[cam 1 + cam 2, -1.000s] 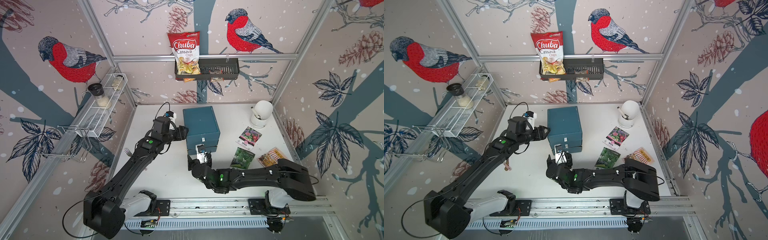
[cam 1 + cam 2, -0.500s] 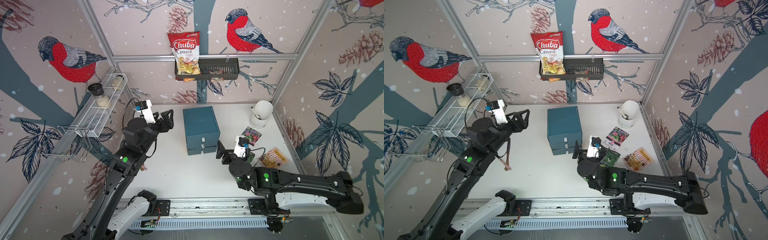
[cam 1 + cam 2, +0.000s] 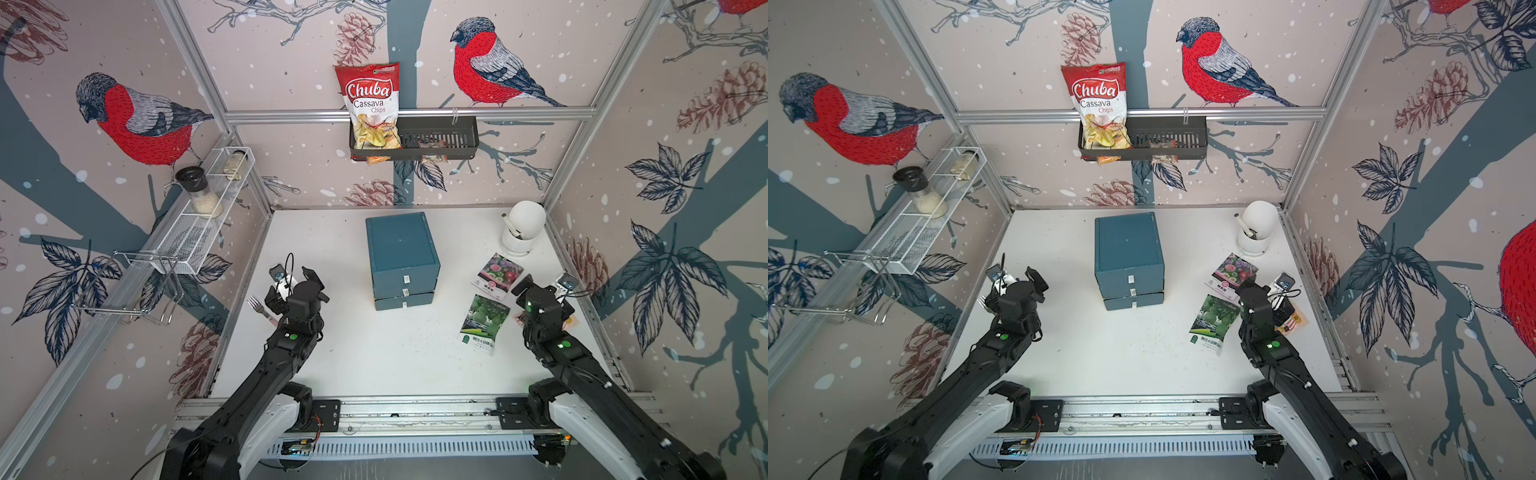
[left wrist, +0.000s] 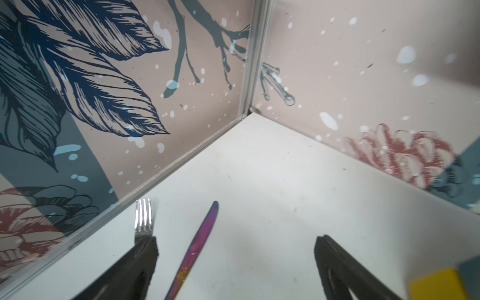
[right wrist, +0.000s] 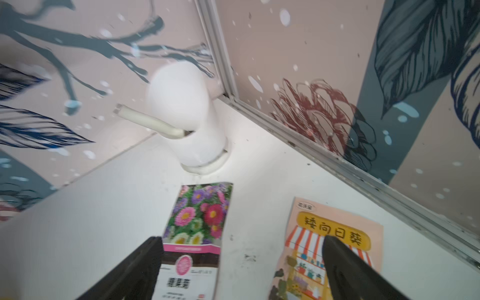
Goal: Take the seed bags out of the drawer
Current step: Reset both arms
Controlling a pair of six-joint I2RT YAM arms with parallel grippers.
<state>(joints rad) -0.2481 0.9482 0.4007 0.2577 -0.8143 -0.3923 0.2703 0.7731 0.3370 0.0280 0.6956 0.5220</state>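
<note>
My left gripper [image 4: 235, 241] gapes wide and empty above a fork [image 4: 143, 215] and knife [image 4: 205, 228], at nine o'clock from the drawer unit [image 3: 401, 249]. My right gripper [image 5: 241, 241], equally wide and empty, hovers over the flower packet [image 5: 200, 215] and orange packet [image 5: 319, 223] at three o'clock. The green packet [image 3: 484, 322] lies at four, a white jar [image 5: 187, 109] at two.
</note>
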